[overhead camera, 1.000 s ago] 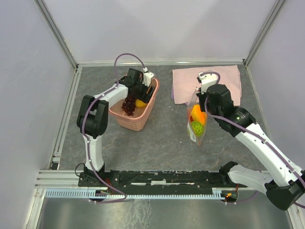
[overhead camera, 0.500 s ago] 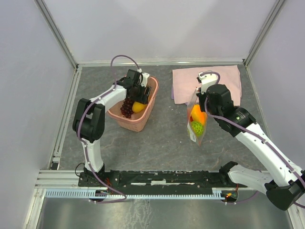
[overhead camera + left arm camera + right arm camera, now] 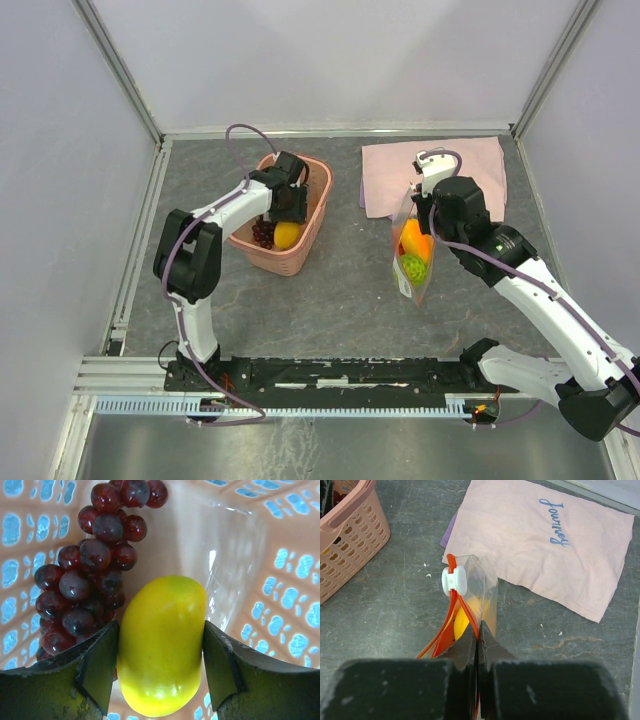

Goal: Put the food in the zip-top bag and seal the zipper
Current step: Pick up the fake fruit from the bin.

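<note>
Left hand (image 3: 160, 630) clamped on yellow mango (image 3: 162, 652) in basket (image 3: 280, 595); grapes (image 3: 85, 580) partly behind its finger (image 3: 97, 672). Right hand (image 3: 477, 642) pinches zip-top bag (image 3: 485, 585) near bench (image 3: 340, 290) far edge, contents plainly visible.

The yellow mango-shaped fruit (image 3: 162, 645) lies in the pink basket (image 3: 280, 595), clamped on both flanks by the fingers of the left tool (image 3: 160, 660). The dark purple grapes (image 3: 85, 580) lie just beside it, touching one flank. The zip-top bag (image 3: 413, 262) is clear and held upright, its top edge pinched by the right tool (image 3: 477, 642). The red-orange zipper (image 3: 462, 611) has its strips parted and a white slider (image 3: 454, 580) at one end. In the bag, the orange round fruit (image 3: 416, 240) sits above the bumpy green fruit (image 3: 412, 267).
</note>
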You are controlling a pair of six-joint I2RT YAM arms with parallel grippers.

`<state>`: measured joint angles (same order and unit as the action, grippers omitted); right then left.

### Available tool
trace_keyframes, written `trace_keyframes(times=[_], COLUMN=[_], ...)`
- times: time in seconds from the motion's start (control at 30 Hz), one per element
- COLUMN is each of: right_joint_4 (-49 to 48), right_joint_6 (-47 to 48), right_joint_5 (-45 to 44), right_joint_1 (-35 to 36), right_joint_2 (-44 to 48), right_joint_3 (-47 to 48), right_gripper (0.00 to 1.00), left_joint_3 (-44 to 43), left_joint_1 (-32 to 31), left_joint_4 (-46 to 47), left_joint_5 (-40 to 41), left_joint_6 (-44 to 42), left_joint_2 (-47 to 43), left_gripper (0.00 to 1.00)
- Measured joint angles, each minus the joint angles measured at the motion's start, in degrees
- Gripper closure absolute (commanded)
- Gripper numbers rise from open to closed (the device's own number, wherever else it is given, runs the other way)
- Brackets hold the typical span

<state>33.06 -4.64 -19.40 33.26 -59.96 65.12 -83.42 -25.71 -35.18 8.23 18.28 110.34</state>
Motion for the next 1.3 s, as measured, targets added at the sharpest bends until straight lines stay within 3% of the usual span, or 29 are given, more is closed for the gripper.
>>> trace_keyframes(times=[0.2, 0.5, 0.87, 1.3], right_joint_4=[0.00, -0.04, 1.44, 9.05], right_joint_6=[-0.02, -0.02, -0.02, -0.48], right_joint_5=[0.11, 0.11, 0.37, 2.03], right_joint_1=[0.00, 0.00, 0.00, 0.00], right_joint_2=[0.00, -0.39, -0.96, -5.38], right_joint_3=[0.00, 0.00, 1.20, 9.31], right_gripper=[0.94, 0.93, 0.94, 0.97], left_joint_3=[-2.21, -4.98, -2.97, 7.21], left_joint_1=[-1.38, -1.66, -1.75, -1.75], left_joint_4=[-2.54, -3.65, -2.97, 2.91], left_joint_5=[4.37, 5.40, 6.56, 10.95], left_joint_6=[2.91, 2.89, 2.95, 6.34], left_joint_2=[3.56, 6.64, 6.27, -15.13], left_gripper=[0.32, 0.25, 0.48, 0.65])
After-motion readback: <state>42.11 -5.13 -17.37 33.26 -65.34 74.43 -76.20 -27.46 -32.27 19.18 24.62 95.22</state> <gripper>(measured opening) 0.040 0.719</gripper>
